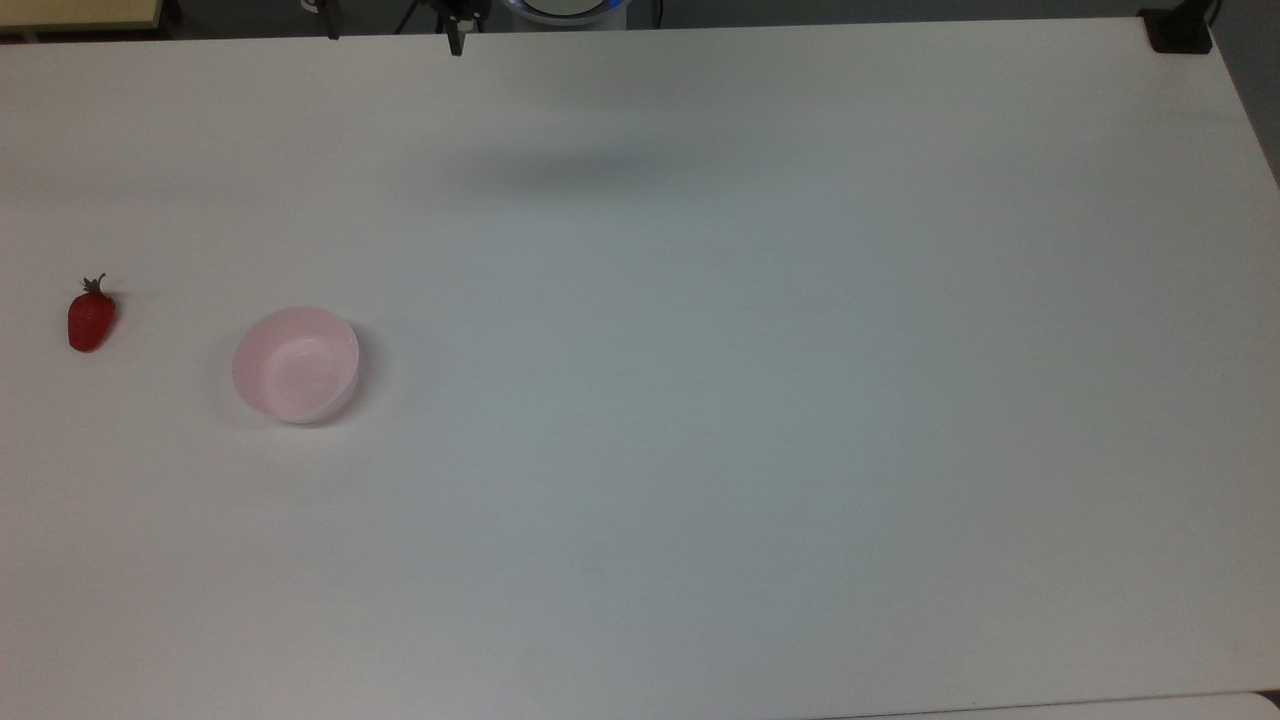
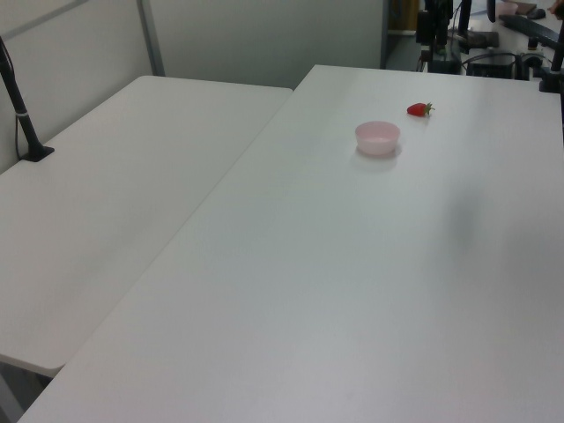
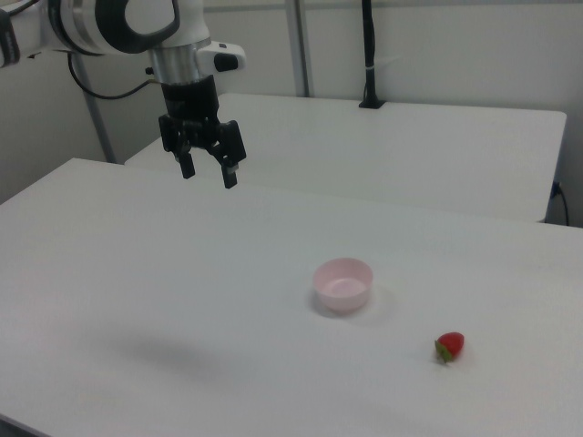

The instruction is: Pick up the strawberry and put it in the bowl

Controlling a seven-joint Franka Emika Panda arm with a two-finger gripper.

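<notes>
The small red strawberry [image 1: 90,318] lies on the white table near the top view's left edge, its green stem pointing up the picture. The pale pink bowl [image 1: 296,363] stands upright and empty a short way to its right. The left view has the strawberry [image 2: 419,109] just beyond the bowl [image 2: 377,137], both far up the table. In the right view the strawberry [image 3: 449,346] lies to the right of the bowl [image 3: 342,284]. My gripper [image 3: 208,173] hangs open high above the table at the right view's upper left, well away from both, with nothing between its fingers.
A second white table [image 2: 115,185] adjoins this one on the left view's left. A black pole on a clamp [image 2: 25,115] stands at that table's edge. A black clamp [image 1: 1178,32] sits at the top view's upper right table corner. Wide bare tabletop [image 1: 760,400] surrounds the objects.
</notes>
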